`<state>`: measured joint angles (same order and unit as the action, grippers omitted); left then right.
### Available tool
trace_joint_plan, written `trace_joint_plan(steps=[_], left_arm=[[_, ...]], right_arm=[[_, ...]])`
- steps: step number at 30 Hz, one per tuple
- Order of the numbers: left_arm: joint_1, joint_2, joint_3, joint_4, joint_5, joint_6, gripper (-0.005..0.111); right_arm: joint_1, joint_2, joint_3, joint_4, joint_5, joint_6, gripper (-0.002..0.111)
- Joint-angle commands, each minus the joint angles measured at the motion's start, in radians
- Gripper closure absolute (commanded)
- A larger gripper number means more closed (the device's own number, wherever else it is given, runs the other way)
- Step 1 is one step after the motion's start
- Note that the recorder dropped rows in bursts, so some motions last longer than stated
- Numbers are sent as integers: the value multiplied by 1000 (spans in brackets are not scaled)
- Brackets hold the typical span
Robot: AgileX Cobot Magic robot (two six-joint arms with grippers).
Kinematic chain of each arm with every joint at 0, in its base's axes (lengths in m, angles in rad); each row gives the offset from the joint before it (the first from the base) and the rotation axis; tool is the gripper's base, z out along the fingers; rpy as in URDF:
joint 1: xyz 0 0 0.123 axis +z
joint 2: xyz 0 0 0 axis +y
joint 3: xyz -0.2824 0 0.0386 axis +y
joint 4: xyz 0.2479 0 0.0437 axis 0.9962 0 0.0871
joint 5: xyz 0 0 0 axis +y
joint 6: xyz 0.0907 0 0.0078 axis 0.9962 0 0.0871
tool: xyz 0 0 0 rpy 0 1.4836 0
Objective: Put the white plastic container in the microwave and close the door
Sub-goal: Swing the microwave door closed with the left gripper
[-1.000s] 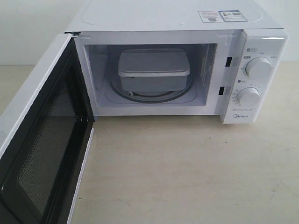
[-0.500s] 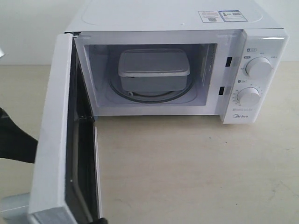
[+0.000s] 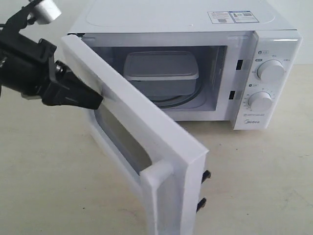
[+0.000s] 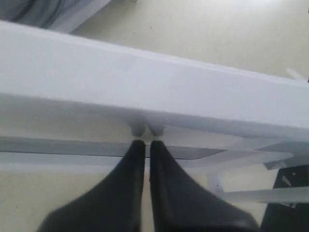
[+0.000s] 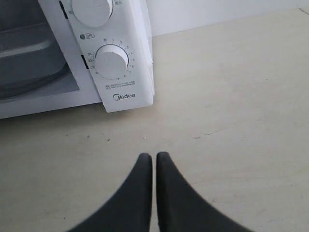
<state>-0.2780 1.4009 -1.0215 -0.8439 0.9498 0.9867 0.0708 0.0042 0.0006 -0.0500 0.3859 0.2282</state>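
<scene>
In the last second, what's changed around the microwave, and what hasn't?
The door has swung from wide open to roughly half shut. The left gripper, out of sight a second ago, has come in shut, its tips against the door's outer face, apparently pushing it. Nothing was grasped or released. The white plastic container sits inside the microwave as before, and neither has shifted.
</scene>
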Motion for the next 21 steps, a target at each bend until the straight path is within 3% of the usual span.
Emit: trace_joint_plan(steps=[1,8,21], left_arm=[[-5,65,-80,-28,-57,38,102],[-5,111,-136,-57,-188,87,102],[-5,56,-136,-57,-116,87,102]], right_arm=[[-4,-4,-1,-6,-5,-3,108],[-4,-4,-1,-6,-5,-3,108],[-4,-4,-1,-9,-10,-9,108]])
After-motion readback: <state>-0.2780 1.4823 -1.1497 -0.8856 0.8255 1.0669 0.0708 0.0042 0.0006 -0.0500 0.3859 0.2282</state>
